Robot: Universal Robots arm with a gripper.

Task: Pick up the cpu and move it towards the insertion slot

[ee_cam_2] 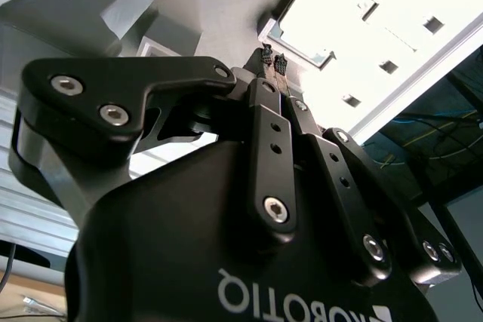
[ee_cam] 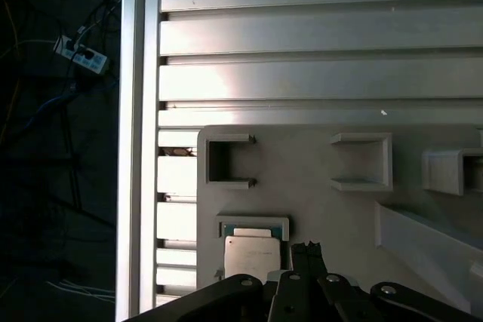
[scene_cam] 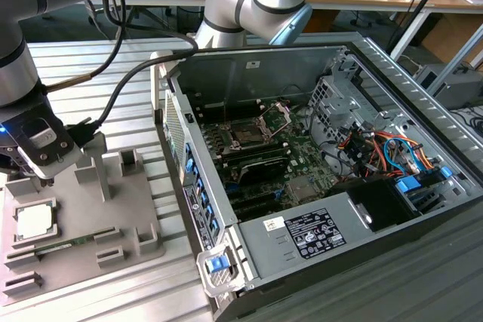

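end effector (ee_cam: 308, 249) fingers pinched together, nothing btwn them, low over the grey plastic fixture plate (scene_cam: 113, 209) on the ribbed aluminium tabletop (scene_cam: 98, 58). Silvery-topped small flat square cpu (scene_cam: 34, 220) sits in its recess on the plate, just beside the fingertips in first wrist view (ee_cam: 253, 253), not gripped. Insertion slot (scene_cam: 247, 135), a dark square socket in a shiny metal frame, is inside the open PC case (scene_cam: 249, 73), well apart from the cpu, toward the exterior view's right. Its hinged metal bracket (scene_cam: 275, 116) is flipped up.
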